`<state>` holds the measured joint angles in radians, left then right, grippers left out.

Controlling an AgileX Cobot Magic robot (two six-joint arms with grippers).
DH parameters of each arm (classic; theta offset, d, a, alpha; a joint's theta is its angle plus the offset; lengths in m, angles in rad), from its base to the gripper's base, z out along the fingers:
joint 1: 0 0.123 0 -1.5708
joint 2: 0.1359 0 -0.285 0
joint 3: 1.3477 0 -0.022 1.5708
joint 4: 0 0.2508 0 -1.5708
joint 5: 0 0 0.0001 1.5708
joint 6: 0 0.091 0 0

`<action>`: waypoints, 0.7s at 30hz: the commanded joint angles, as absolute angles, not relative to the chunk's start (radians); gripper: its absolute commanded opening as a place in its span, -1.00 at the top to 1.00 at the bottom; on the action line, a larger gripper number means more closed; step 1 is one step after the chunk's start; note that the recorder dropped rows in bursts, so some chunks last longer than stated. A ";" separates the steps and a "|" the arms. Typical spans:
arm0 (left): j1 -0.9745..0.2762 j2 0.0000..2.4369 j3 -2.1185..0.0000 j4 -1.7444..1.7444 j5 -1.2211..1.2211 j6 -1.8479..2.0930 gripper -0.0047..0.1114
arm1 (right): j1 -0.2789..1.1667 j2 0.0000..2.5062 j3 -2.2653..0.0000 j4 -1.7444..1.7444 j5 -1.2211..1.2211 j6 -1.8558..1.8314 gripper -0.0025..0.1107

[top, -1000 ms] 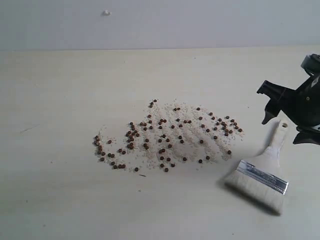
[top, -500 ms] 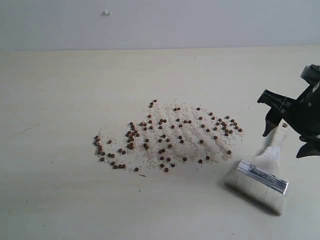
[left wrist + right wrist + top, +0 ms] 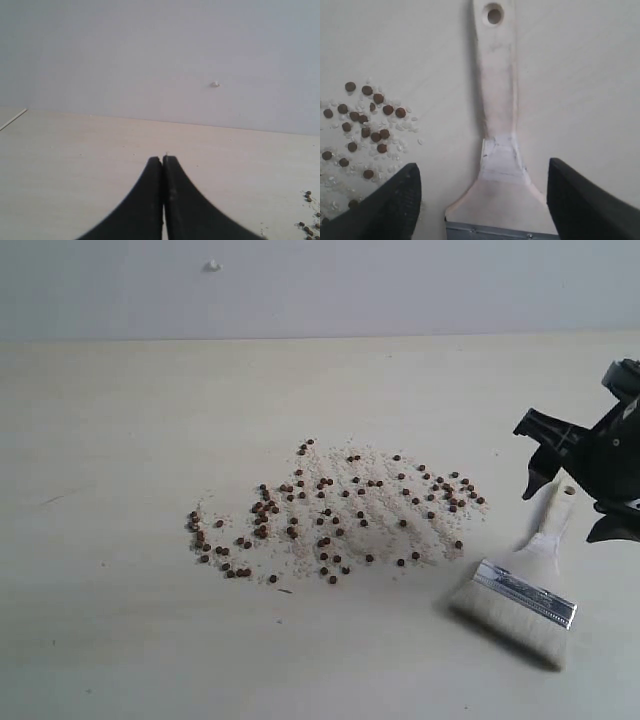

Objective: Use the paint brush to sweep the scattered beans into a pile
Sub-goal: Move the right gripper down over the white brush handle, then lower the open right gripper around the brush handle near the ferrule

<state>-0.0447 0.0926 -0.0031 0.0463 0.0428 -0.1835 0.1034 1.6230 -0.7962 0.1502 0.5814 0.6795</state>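
1. We see the paint brush (image 3: 520,590) flat on the table (image 3: 150,640), at 4 o'clock from the beans (image 3: 330,510).
2. Beans lie scattered mid-table among whitish crumbs.
3. Right gripper (image 3: 563,508) is over the handle, fingers spread wide.
4. Left gripper (image 3: 163,165) has its fingers pressed together, empty.

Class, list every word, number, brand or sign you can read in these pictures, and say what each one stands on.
None can be read. The paint brush carries no print: the pale patch above its ferrule shows no lettering, and the table and wall bear no writing.
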 commanded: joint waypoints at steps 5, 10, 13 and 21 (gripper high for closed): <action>-0.051 0.093 0.000 0.048 0.035 -0.188 0.92 | 0.105 1.655 -0.794 0.028 0.348 0.683 -0.22; -0.051 0.093 0.000 0.048 0.035 -0.188 0.92 | 0.105 1.644 -0.794 0.150 0.297 0.751 -0.22; -0.051 0.093 0.000 0.048 0.035 -0.186 0.92 | 0.107 1.652 -0.794 0.216 0.340 0.888 -0.22; -0.051 0.093 0.000 0.048 0.035 -0.186 0.92 | 0.204 1.712 -0.794 0.192 0.341 1.043 -0.22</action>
